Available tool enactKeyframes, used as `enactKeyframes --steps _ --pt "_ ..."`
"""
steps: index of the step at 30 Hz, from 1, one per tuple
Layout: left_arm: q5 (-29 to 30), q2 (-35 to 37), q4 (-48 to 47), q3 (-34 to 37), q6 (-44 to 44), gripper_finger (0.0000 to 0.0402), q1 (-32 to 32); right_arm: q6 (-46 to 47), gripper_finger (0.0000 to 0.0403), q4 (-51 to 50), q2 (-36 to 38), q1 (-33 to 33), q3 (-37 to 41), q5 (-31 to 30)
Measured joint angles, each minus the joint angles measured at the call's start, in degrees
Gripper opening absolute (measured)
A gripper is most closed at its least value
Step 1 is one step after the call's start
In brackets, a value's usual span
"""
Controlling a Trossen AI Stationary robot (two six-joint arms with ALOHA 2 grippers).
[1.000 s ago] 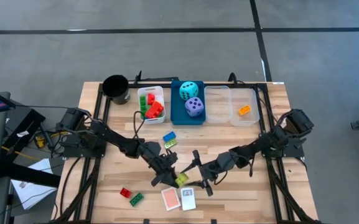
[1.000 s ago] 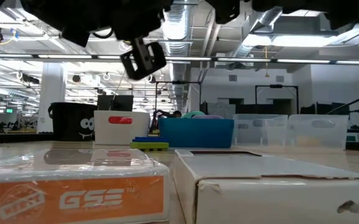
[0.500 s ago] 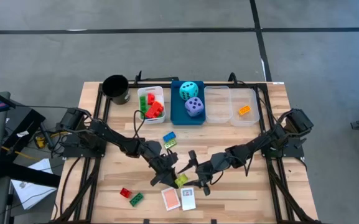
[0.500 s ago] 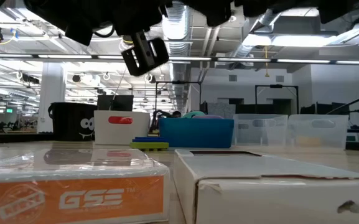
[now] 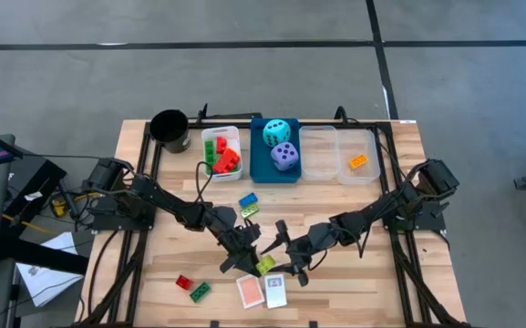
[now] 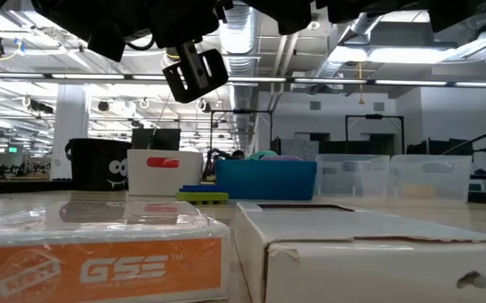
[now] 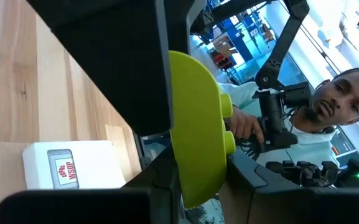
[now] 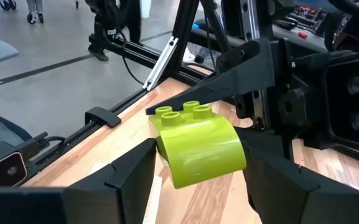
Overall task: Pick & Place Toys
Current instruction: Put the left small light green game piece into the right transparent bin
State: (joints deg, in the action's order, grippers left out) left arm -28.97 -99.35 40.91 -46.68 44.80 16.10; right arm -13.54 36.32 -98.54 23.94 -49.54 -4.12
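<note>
Both grippers [image 5: 264, 258] unmoved around lime brick [image 8: 198, 142].

Between the two cards [image 5: 263, 292] in front and the row of bins [image 5: 288, 173] behind, both grippers meet mid-table around one brick [image 5: 266, 264].

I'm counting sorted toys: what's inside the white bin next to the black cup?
The white plastic bin holds red plastic bricks and green plastic bricks, piled together. Anything beneath that pile is covered, so an exact count isn't possible.
</note>
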Motion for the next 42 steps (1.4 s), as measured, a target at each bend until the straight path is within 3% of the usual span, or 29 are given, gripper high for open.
enactKeyframes --steps 21,25,32,42 --pt "0.09 0.00 -0.04 0.02 0.00 0.0063 -0.11 -0.09 0.0227 1.24 0.00 0.03 0.00 0.08" --pt "0.12 0.00 -0.04 0.04 -1.29 0.0066 -0.11 0.04 0.0209 1.30 0.00 0.05 0.00 0.21" --pt "-0.24 0.01 -0.12 0.07 -1.62 0.0073 -0.07 0.02 0.0136 1.30 0.00 0.16 0.00 0.90" --pt "-0.39 0.24 -0.44 0.09 -1.34 0.0082 -0.39 0.02 0.0142 1.30 0.00 0.14 0.04 0.41"
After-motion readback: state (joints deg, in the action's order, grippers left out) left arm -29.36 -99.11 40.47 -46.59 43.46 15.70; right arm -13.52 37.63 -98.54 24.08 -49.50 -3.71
